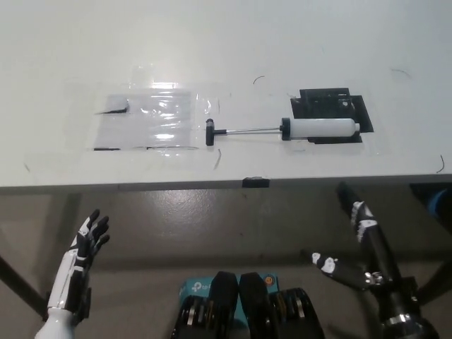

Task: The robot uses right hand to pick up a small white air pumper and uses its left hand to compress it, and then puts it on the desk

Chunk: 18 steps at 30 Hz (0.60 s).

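Head view: we look steeply down on a pale desk (212, 42) whose near edge runs across the middle of the picture. On it lies the small white air pumper (296, 130), flat on its side and parallel to that edge. Its white barrel is at the right, a thin metal rod runs out of it to the left, and the rod ends in a short black T-handle (210, 133); the rod is drawn well out of the barrel. The barrel rests partly on a black marking (328, 104) on the desk surface. Just beside the handle, to its left, we see a sheet of clear plastic (152, 120) lying flat and catching glare from the light; whether it touches the handle we cannot tell.

Neither hand is on the pumper. Our white left hand (88, 240) hangs below the desk edge at the lower left, well apart from the desk things, with its fingers (99, 224) spread and released, holding nothing. Our black right hand (357, 240) is at the lower right, also below the desk edge and in front of it, fingers apart and extended, one pointing up toward the edge and another out to the left; it too holds nothing. A small dark tab (256, 182) sits on the desk edge, between the two hands.
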### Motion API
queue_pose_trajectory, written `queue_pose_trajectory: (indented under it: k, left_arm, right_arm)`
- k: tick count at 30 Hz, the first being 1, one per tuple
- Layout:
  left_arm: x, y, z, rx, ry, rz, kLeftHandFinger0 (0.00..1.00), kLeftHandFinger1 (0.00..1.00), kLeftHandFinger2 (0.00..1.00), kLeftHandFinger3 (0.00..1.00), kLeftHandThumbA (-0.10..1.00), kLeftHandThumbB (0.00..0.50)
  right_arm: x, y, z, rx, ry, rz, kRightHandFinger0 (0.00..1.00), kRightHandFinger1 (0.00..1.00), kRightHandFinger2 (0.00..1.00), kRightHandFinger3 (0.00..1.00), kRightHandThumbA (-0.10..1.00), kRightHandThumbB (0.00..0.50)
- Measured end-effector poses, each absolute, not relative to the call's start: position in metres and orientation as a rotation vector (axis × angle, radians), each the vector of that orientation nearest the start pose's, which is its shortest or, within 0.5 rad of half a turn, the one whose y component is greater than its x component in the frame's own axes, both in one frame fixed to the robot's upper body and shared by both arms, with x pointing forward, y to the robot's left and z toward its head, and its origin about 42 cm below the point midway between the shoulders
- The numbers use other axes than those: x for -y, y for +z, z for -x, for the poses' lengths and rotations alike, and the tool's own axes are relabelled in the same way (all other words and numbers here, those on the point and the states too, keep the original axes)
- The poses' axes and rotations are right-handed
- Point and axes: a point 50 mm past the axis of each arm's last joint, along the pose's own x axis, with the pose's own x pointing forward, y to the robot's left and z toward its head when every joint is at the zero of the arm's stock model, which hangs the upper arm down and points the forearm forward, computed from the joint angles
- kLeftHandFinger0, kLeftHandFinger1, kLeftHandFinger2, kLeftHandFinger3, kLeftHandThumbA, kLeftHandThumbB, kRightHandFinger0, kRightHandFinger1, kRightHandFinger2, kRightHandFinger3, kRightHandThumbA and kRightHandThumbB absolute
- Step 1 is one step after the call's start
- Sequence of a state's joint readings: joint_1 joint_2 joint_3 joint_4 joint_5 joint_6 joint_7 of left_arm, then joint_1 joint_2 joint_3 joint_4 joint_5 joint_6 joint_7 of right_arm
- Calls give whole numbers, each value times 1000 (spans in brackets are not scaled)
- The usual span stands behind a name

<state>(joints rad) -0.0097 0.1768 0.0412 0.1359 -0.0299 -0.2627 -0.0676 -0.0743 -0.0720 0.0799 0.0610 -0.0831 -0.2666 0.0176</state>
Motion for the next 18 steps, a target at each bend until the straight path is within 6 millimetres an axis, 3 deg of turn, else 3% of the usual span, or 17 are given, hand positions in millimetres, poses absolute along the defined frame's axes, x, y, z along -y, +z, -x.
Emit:
queue_pose_trajectory:
  k: [1, 3, 4, 6, 7, 11, 13, 14, 15, 18]
  left_arm:
    - [-278, 88, -283, 144, -37, -150, 1000, 1000, 1000, 1000, 1000, 98]
    - [-275, 90, -283, 153, -44, -147, 1000, 1000, 1000, 1000, 1000, 93]
    - [-274, 91, -283, 156, -47, -146, 1000, 1000, 1000, 1000, 1000, 83]
    - [-274, 91, -283, 157, -49, -146, 1000, 1000, 1000, 1000, 1000, 82]
    - [-274, 91, -283, 157, -50, -146, 1000, 1000, 1000, 1000, 1000, 85]
    - [-273, 91, -283, 158, -54, -146, 1000, 1000, 1000, 1000, 1000, 86]
    - [-272, 92, -283, 160, -56, -146, 1000, 1000, 1000, 1000, 1000, 93]
    - [-272, 92, -283, 161, -57, -146, 1000, 1000, 1000, 1000, 1000, 101]
    - [-272, 92, -283, 161, -57, -146, 1000, 1000, 1000, 1000, 1000, 103]
    - [-272, 91, -282, 157, -56, -146, 1000, 1000, 1000, 1000, 1000, 108]
  right_arm:
    - [205, 125, -302, 307, 126, 155, 1000, 1000, 1000, 1000, 982, 280]
    - [208, 139, -300, 358, 115, 162, 1000, 1000, 1000, 1000, 979, 234]
    - [210, 147, -300, 388, 110, 166, 1000, 1000, 1000, 1000, 1000, 255]
    - [212, 161, -302, 437, 101, 173, 1000, 1000, 1000, 1000, 986, 238]
    - [215, 171, -304, 474, 90, 178, 1000, 1000, 1000, 1000, 1000, 204]
    - [223, 223, -318, 638, 59, 230, 1000, 1000, 1000, 1000, 942, 186]
    - [226, 247, -329, 693, 59, 258, 1000, 1000, 1000, 1000, 936, 244]
    - [228, 256, -335, 702, 66, 281, 1000, 1000, 1000, 1000, 868, 202]
    - [231, 267, -342, 711, 74, 310, 1000, 1000, 1000, 1000, 924, 268]
    - [239, 289, -356, 714, 91, 391, 1000, 1000, 1000, 1000, 865, 266]
